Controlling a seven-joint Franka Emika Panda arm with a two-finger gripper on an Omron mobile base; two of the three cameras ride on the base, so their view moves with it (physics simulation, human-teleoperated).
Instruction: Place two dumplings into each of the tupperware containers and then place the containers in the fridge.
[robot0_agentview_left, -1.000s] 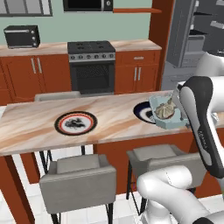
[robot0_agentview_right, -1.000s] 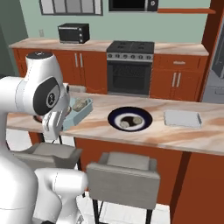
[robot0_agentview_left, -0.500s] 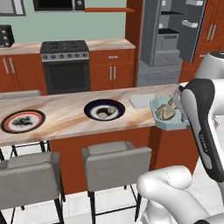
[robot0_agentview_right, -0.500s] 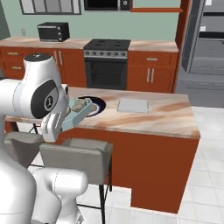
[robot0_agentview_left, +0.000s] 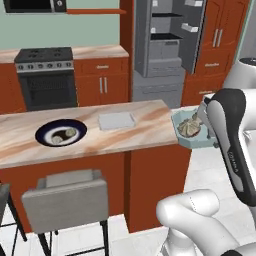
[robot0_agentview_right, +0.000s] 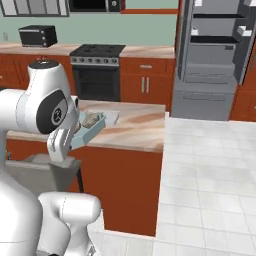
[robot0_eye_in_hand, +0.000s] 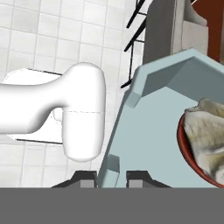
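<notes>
With the tool (robot0_eye_in_hand: 111, 175) clenched on the pale blue tub's (robot0_agentview_left: 192, 141) rim, dumplings (robot0_agentview_left: 190, 127) inside, you're mid-carry. The fridge (robot0_agentview_left: 167, 45) stands open, well ahead; keep the tub level.

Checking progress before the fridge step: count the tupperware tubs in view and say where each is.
2. The pale blue tub, holding dumplings, is gripped by its rim in the gripper, beyond the counter's end. The flat grey tub lies on the counter, beside the dark-blue plate.
</notes>
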